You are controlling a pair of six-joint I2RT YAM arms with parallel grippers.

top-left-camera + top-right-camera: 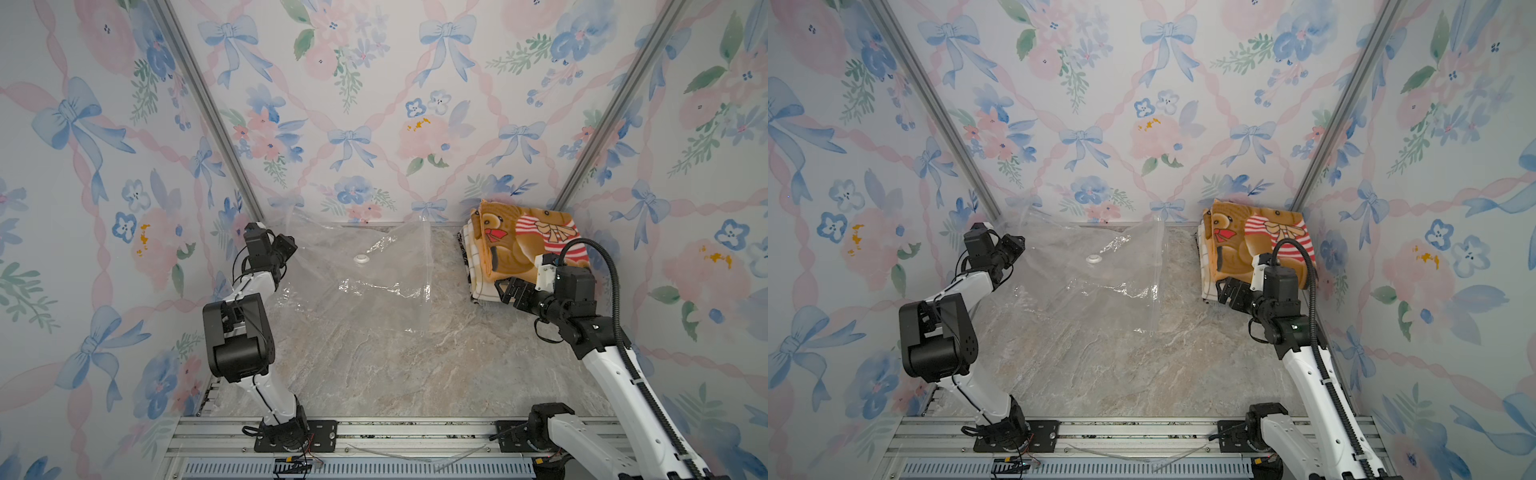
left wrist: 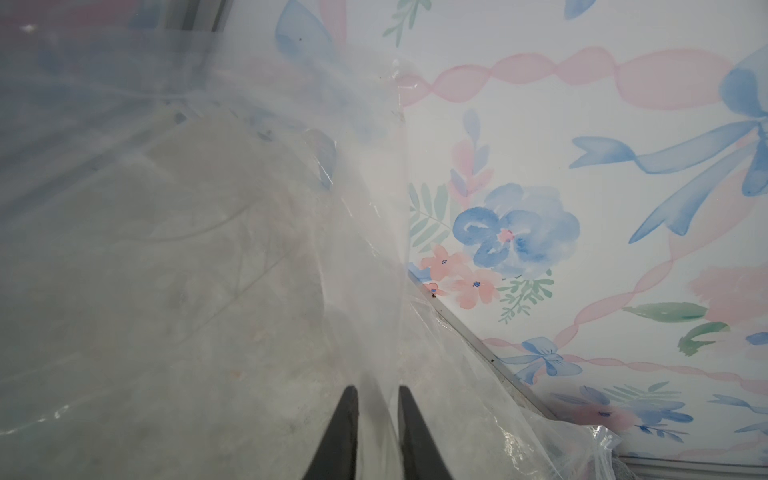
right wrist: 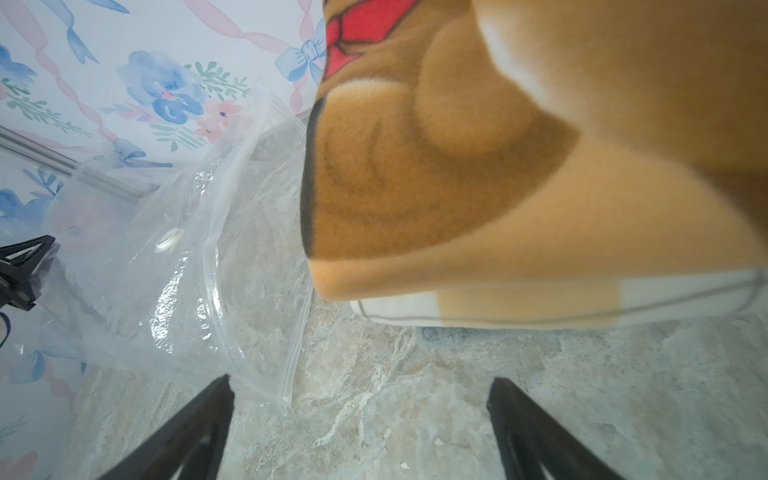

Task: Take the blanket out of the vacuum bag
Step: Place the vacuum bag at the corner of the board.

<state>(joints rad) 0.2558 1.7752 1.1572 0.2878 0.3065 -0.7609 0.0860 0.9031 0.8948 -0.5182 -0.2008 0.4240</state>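
While the right gripper (image 3: 360,378) hangs spread wide beside the blanket (image 1: 528,241), the left gripper (image 2: 377,388) sits narrowly parted around film of the vacuum bag (image 1: 395,257), seemingly loose; the blanket lies outside it in the far-right corner

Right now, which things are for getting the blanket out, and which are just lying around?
For the job: blanket, bag, left gripper, right gripper.

Just lying about: clear strip on the front rail, wired plug beside it.
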